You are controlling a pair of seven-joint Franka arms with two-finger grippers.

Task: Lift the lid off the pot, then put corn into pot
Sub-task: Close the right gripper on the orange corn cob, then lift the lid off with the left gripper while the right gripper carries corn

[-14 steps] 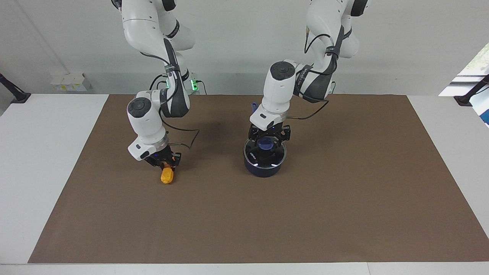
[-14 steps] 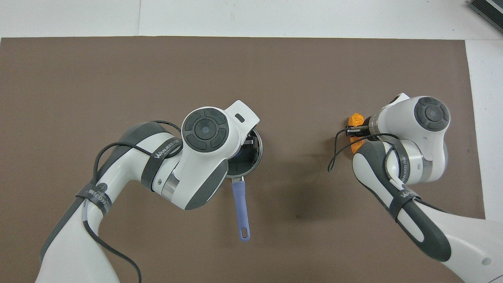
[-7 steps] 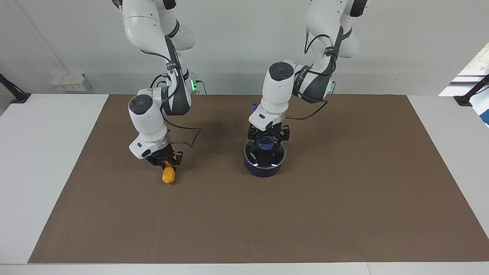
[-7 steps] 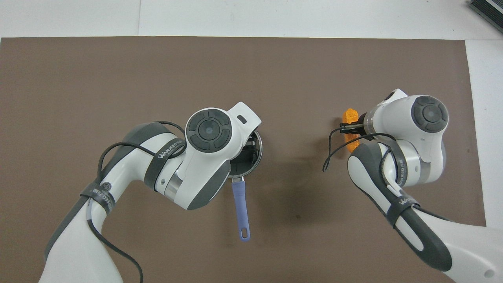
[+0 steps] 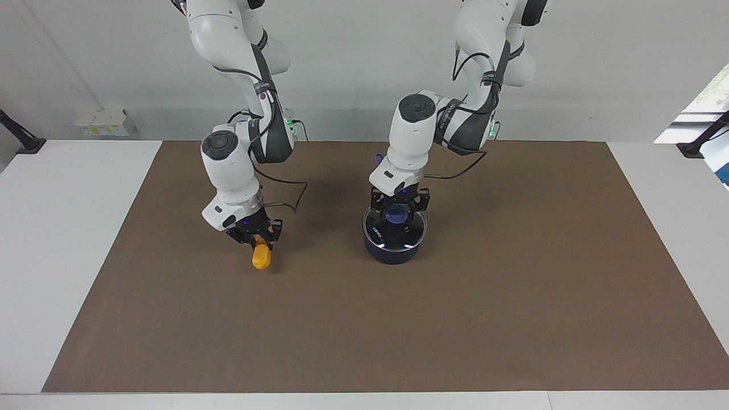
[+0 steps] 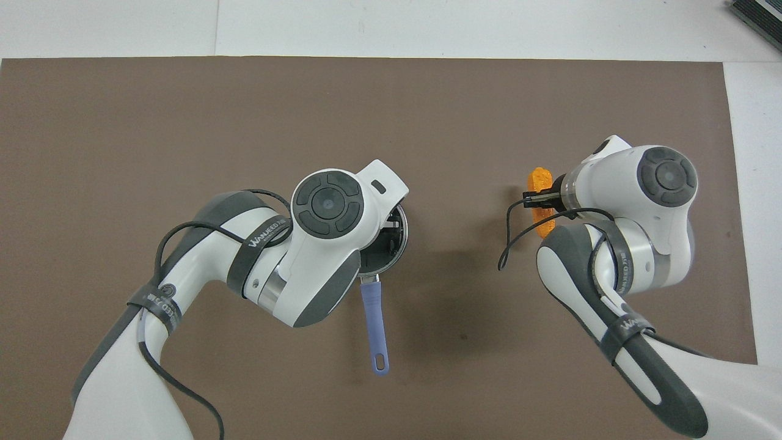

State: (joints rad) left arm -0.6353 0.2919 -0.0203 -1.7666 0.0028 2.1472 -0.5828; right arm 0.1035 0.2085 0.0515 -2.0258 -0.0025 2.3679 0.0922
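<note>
I see an orange-yellow corn (image 5: 262,258) over the plain brown mat (image 5: 455,319), which lies on a white table (image 5: 68,256). Beside the corn, the pot (image 5: 393,250) is dark navy with a lighter blue handle (image 6: 373,327); its clear lid (image 5: 394,230) carries a blue knob (image 5: 396,214) and white lettering. Both arms are white and dark grey.

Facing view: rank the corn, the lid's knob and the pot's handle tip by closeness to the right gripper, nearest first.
1. The corn: clamped in the right gripper, above the mat toward the right arm's end.
2. The knob of the lid: mid-table, under the left gripper.
3. The pot's handle tip: nearer the robots, mostly hidden by the left arm.
</note>
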